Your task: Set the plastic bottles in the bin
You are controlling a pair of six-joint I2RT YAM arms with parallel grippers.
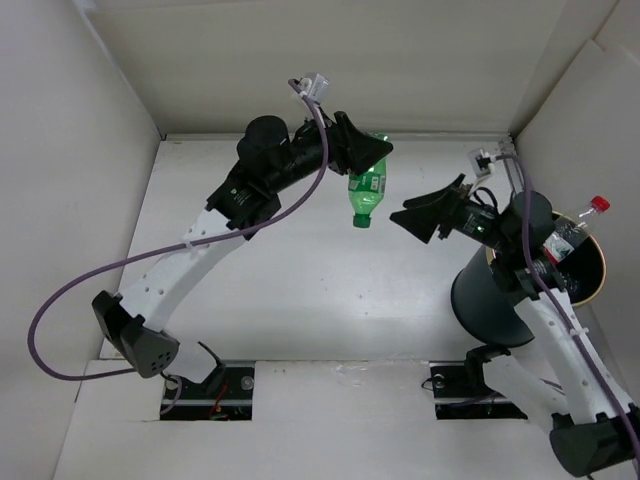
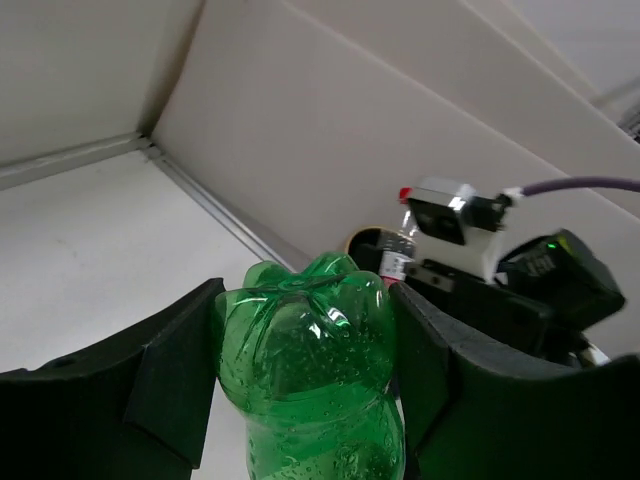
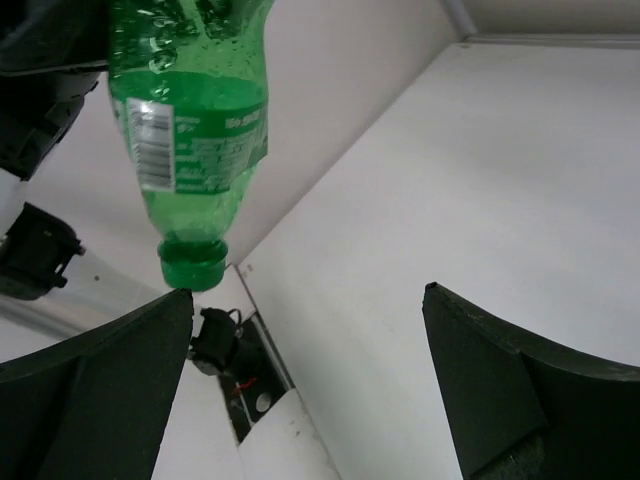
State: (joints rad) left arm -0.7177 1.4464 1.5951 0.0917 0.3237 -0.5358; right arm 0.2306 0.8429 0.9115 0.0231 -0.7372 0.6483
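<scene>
Green bottle (image 1: pixel 367 195) clamped cap-down between left fingers (image 2: pixel 170 390); right fingers (image 3: pixel 500 380) spread wide, empty, near cap.

White tabletop (image 1: pixel 300 300); plain white panel walls (image 1: pixel 330 60) left, back, right; even diffuse light.
</scene>
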